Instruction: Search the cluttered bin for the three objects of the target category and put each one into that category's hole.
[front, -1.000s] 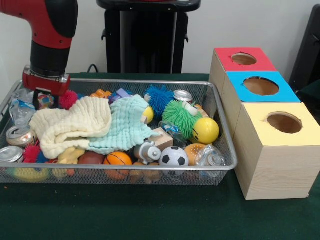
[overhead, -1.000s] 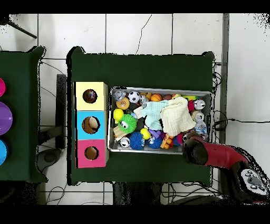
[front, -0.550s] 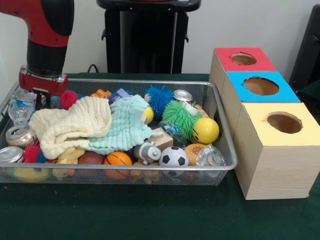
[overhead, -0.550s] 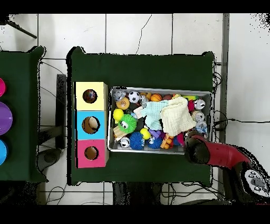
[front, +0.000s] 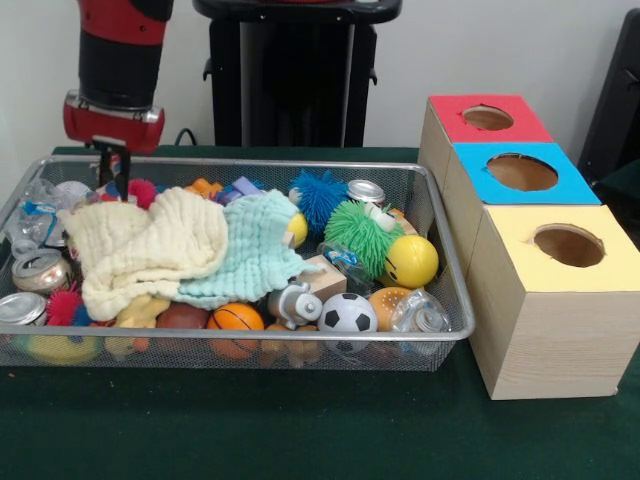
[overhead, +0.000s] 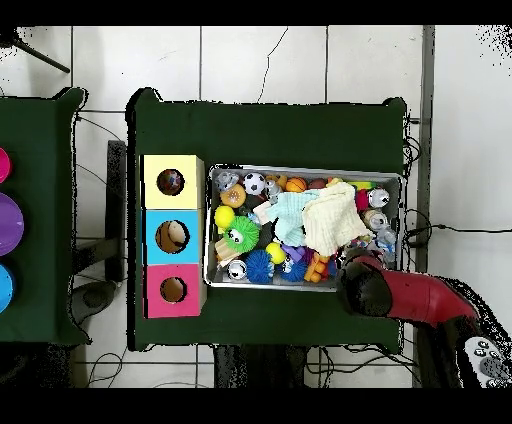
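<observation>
My gripper (front: 113, 178) hangs closed over the back left corner of the wire bin (front: 300, 340), just above its rim. Below it lie a pink spiky ball (front: 143, 190) and a crushed plastic bottle (front: 30, 215). A cream cloth (front: 140, 250) and a mint cloth (front: 250, 250) cover the middle of the pile. Around them show a blue fuzzy ball (front: 320, 195), a green fuzzy ball (front: 358, 232), a yellow smiley ball (front: 411, 261), a soccer ball (front: 347, 314) and a silver can (front: 366, 190). In the overhead view the red arm (overhead: 400, 295) hides the gripper.
Three boxes with round holes stand in a row beside the bin: red top (front: 487, 118), blue top (front: 522, 172), yellow top (front: 568, 245). Overhead they read yellow (overhead: 172, 182), blue (overhead: 172, 236), red (overhead: 172, 290). More cans (front: 40, 270) lie at the bin's left end.
The gripper has risen out of the bin's back left corner and shifted slightly right, now closed. The plastic bottle stays in the bin.
</observation>
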